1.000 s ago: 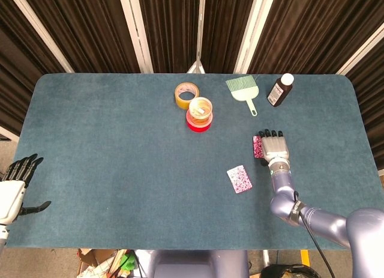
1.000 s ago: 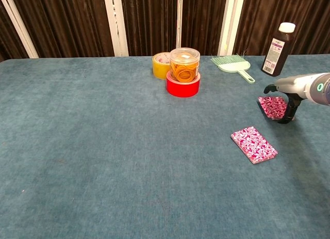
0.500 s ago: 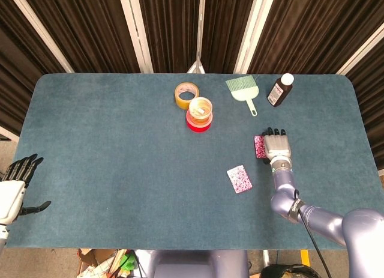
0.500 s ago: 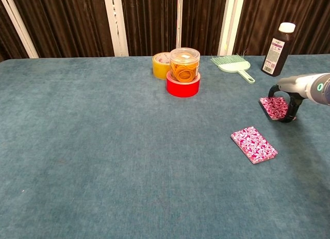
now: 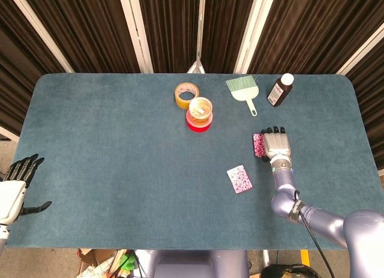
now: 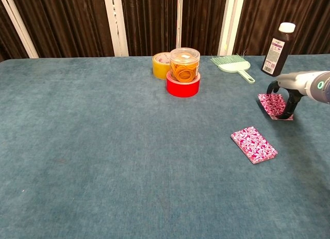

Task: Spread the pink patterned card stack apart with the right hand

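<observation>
Pink patterned cards (image 6: 252, 144) now lie split: one pile mid-right on worktop (image 5: 120, 140), other farther right under my right hand (image 5: 277, 145), fingers (image 6: 289, 106) curled pressing it, nudged slightly farther—spreading underway.

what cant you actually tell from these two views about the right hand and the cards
- Head view: the right hand covers most of the far cards, so their count and spread are hidden.
- Chest view: the right edge cuts off most of the arm; the hand's fingers can be seen touching those cards.
- Near cards: too small to count.
- Left hand: cut by the head view's left edge.
</observation>
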{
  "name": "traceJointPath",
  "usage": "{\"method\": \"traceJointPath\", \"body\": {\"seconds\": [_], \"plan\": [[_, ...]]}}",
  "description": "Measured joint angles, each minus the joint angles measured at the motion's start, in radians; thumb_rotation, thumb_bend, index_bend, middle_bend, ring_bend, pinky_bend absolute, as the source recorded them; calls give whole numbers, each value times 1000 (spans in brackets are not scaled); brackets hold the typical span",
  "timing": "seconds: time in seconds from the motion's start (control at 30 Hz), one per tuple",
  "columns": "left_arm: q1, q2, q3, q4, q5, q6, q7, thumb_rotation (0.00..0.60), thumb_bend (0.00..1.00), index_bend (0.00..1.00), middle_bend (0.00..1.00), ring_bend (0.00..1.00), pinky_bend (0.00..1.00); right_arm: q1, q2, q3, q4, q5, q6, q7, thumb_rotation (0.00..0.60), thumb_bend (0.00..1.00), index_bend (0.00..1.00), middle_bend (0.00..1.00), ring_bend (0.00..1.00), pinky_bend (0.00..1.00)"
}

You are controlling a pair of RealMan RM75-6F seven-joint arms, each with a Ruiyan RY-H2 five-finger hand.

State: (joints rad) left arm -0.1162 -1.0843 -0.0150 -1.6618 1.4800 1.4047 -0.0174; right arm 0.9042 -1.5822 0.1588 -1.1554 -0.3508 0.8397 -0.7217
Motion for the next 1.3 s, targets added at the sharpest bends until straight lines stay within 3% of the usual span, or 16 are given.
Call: {"method": "traceJointPath", "body": {"seconds": [0.2, 0.57, 1.1, 1.17, 1.3], "plan": [[1, -1, 1, 0, 6, 4, -1, 600, 0, 0, 0, 0, 37, -15, 32, 8, -69, -49, 23, 30, 600, 327, 607, 169, 0, 0], [4, -3, 3, 5, 23, 20, -1, 600, 0, 0, 0, 0, 43, -40, 115, -2, -298, -121, 129, 25, 600, 326, 607, 169, 0, 0], [14, -5, 12, 8, 53, 47, 10, 600, 0, 0, 0, 0, 43, -171, 227, -114, -467, -223, 266, 38, 600, 327, 616, 169, 0, 0], [15, -7, 13, 8, 54, 48, 17, 600, 0, 0, 0, 0, 43, -189, 235, -128, -474, -242, 274, 47, 600, 327, 588, 168, 0, 0], [16, -10, 13, 7, 54, 51, 27, 600, 0, 0, 0, 0, 43, -217, 247, -150, -484, -266, 283, 59, 600, 327, 432, 125, 0, 0]]}}
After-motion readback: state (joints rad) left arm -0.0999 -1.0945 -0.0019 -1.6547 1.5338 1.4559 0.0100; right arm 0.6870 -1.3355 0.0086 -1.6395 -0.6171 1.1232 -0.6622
